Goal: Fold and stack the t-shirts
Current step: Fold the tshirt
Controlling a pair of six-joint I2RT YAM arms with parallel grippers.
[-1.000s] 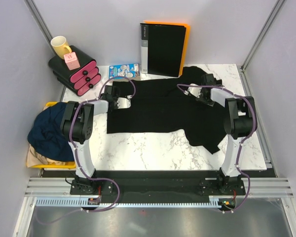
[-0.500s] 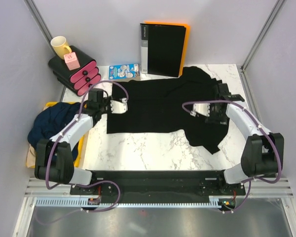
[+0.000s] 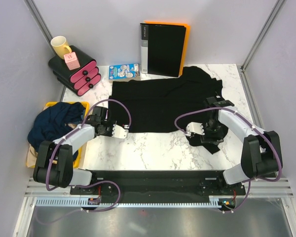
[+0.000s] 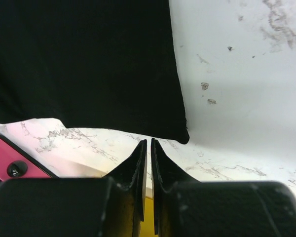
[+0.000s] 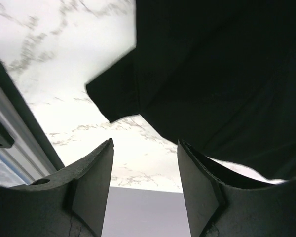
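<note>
Both arms have pulled back; the black t-shirt lies spread on the marble table. By its corner the left gripper is pinched nearly closed and empty. Right gripper gapes, seemingly empty, lost against the sleeve overhead.

Black-orange binder upright at back; yellow mug atop pink-fronted drawers; blue packet between.
</note>
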